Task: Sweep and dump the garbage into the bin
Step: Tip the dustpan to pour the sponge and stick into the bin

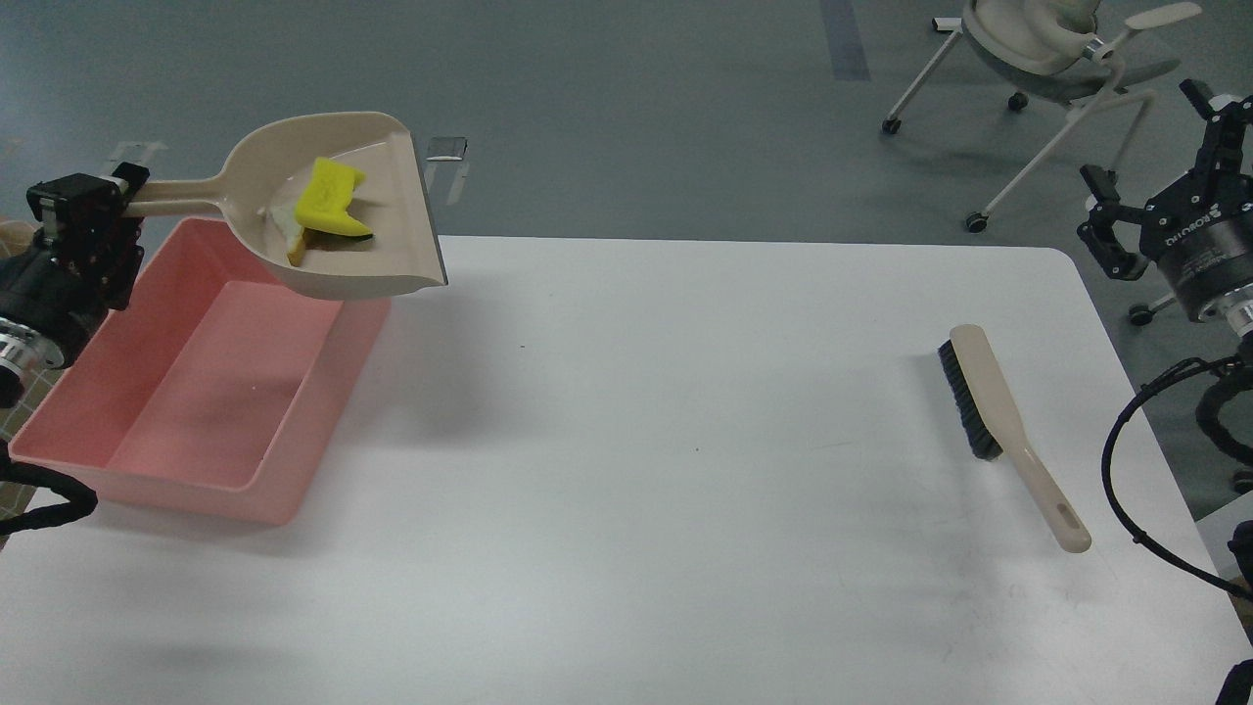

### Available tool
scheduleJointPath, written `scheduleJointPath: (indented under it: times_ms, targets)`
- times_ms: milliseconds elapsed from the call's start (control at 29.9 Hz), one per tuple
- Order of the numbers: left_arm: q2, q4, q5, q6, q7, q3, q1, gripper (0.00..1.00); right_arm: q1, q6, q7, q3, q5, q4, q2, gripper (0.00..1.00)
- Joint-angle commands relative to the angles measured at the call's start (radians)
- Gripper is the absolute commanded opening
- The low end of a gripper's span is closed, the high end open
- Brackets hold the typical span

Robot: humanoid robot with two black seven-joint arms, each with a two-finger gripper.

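Observation:
My left gripper (pixel 103 201) is shut on the handle of the beige dustpan (pixel 392 255) and holds it in the air above the far right corner of the pink bin (pixel 147 480). The yellow sponge piece (pixel 331 199) lies in the pan, with the off-white strip (pixel 282 223) under its left side. The bin stands empty at the table's left edge. My right gripper (pixel 1155 147) is open and empty, raised beyond the table's right edge.
A beige hand brush (pixel 998 421) with black bristles lies on the white table (pixel 636 490) near its right side. A white office chair (pixel 1047 49) stands on the grey floor behind the table's far right corner.

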Motion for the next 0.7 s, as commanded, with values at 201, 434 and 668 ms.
scheduleJointPath:
  times_ms: [201, 434, 668]
  targets:
    - [0.092, 0.017, -0.111, -0.027, 0.0, 0.0, 0.118, 0.0, 0.001, 0.0, 0.0, -0.002, 0.0, -0.019, 0.0, 0.97]
    - [0.137, 0.053, -0.109, -0.028, 0.0, 0.0, 0.158, 0.0, 0.001, 0.0, -0.002, -0.002, 0.0, -0.017, -0.006, 0.99]
    - [0.192, 0.054, -0.094, -0.047, 0.0, 0.003, 0.158, 0.0, 0.001, 0.0, -0.002, -0.002, 0.0, -0.013, -0.006, 0.99]
